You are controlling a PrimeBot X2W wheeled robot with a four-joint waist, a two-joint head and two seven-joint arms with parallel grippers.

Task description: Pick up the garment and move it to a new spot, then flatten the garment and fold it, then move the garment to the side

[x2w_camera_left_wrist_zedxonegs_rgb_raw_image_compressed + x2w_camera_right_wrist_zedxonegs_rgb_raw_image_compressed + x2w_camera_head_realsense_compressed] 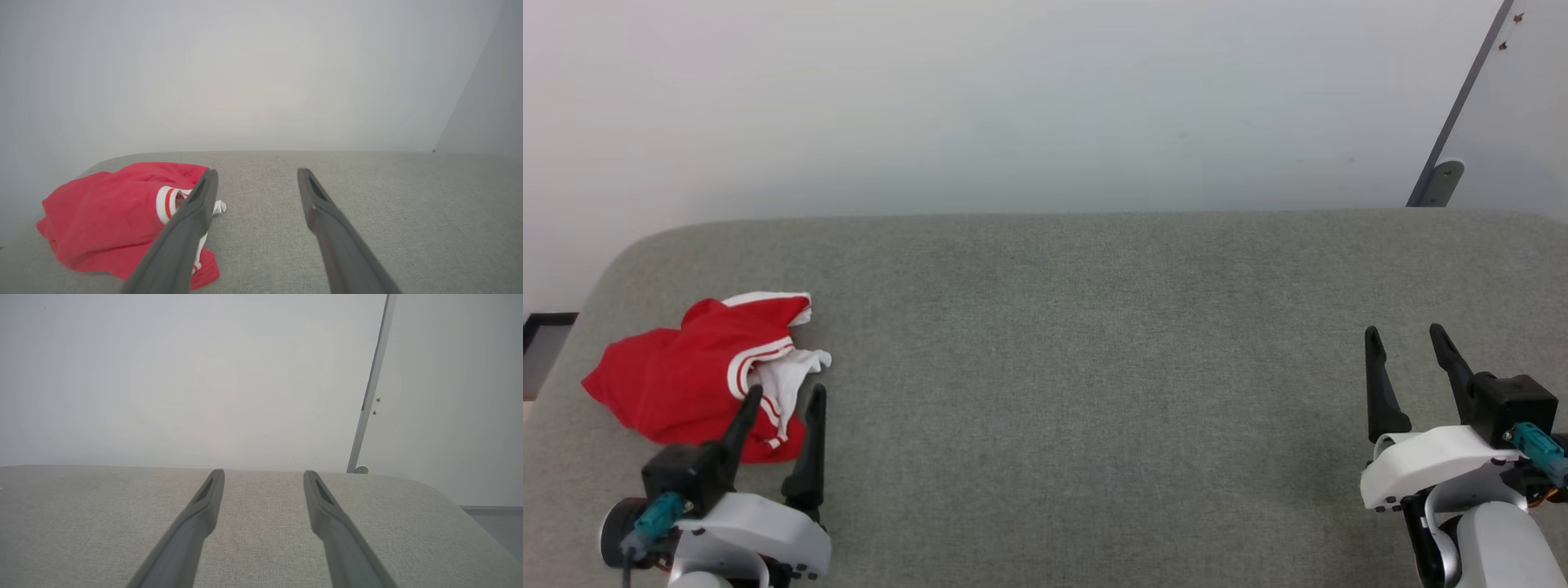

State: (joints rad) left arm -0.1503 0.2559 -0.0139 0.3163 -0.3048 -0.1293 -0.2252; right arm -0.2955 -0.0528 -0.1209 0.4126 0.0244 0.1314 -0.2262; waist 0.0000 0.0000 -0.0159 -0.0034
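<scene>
grey fabric cushion against a plain pale wall.

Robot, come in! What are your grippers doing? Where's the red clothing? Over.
Left gripper open, empty, at near edge of garment. Right gripper open, empty, far right. Garment crumpled, left end of grey cushion, not gripped. Nothing in the way.

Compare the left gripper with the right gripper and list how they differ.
The left gripper sits at the lower left of the head view, the right gripper at the lower right. The left gripper has the garment just ahead, one finger crossing in front of it; the right gripper faces bare grey cushion. Both stand open and hold nothing.
</scene>
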